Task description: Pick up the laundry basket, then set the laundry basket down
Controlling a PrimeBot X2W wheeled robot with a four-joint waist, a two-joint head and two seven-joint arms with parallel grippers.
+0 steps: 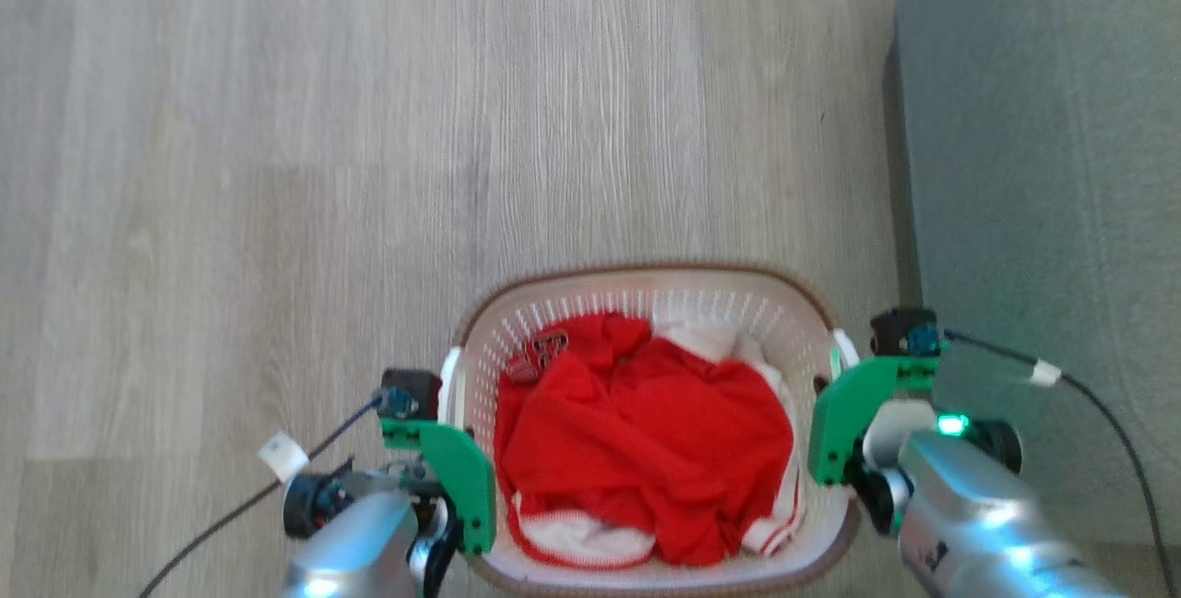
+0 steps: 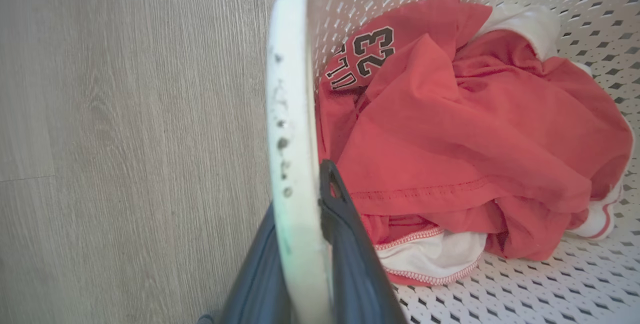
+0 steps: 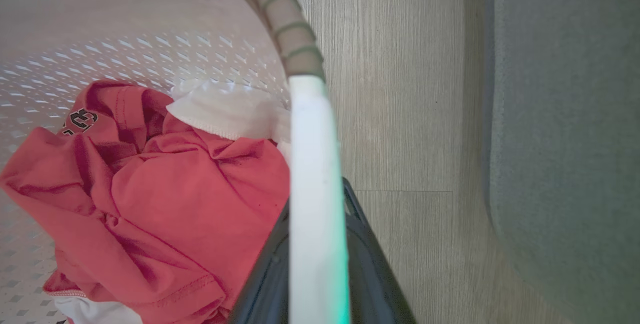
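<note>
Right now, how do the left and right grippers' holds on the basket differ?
The left gripper clamps a speckled white handle, with wood floor beside it; the right gripper clamps a clean white handle, with grey upholstery close by. Both straddle their handles, one finger inside the laundry basket, one outside.

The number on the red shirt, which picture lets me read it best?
The left wrist view: the number on the red shirt faces the camera, large and sharp, reading 23. The right wrist view catches a folded scrap of it, and the head view a tiny blurry patch.
</note>
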